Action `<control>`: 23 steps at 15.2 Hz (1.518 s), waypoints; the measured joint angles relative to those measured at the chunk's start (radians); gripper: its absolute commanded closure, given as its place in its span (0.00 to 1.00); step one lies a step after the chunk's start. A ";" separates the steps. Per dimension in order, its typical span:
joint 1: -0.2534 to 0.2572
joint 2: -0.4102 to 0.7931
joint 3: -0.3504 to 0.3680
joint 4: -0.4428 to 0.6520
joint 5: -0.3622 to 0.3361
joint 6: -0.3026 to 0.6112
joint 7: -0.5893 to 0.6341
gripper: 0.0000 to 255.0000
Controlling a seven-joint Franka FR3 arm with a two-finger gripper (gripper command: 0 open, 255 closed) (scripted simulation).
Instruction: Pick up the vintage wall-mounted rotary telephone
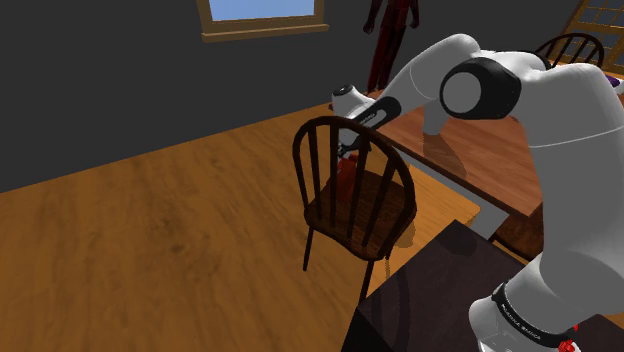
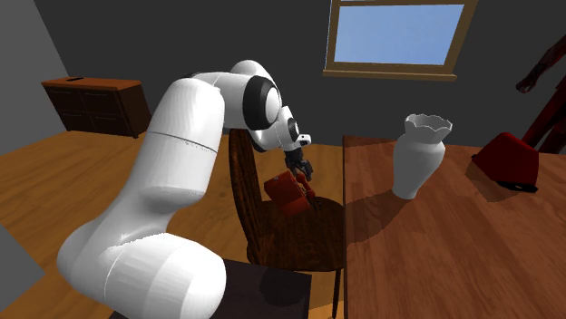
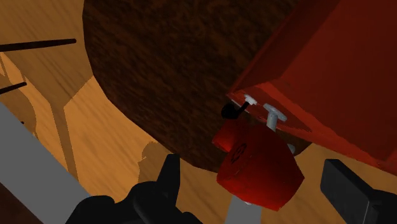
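The telephone (image 2: 285,192) is a red box lying on the dark wooden chair seat (image 2: 304,237). In the wrist view its red body (image 3: 318,70) has a small black crank and white studs on one face, and a rounded red part (image 3: 257,167) sticks out below. My gripper (image 3: 257,184) is open, just above the phone, and the rounded red part sits between the two black fingers (image 3: 168,179) without being clasped. In the shoulder view the gripper (image 1: 350,152) hangs behind the chair's spindle back, with the red phone (image 1: 345,186) showing through the spindles.
The chair's tall spindle back (image 1: 330,160) stands close to my hand. A wooden table (image 2: 435,254) beside the chair carries a white vase (image 2: 417,154) and a dark red object (image 2: 506,161). A wooden cabinet (image 2: 95,101) stands by the far wall. Wooden floor (image 1: 150,230) surrounds the chair.
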 measured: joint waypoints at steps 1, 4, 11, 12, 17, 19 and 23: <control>0.001 0.004 0.000 0.001 -0.001 0.002 0.002 1.00; 0.001 0.006 -0.001 0.002 -0.001 0.004 0.003 1.00; 0.002 0.006 -0.001 0.001 -0.002 0.006 0.004 1.00; 0.001 0.002 0.000 -0.001 -0.001 0.003 0.002 1.00; -0.001 -0.040 0.005 -0.010 0.007 -0.031 -0.013 1.00; -0.002 -0.057 0.008 -0.006 0.012 -0.051 -0.021 1.00; -0.005 -0.092 0.012 -0.012 0.019 -0.078 -0.035 1.00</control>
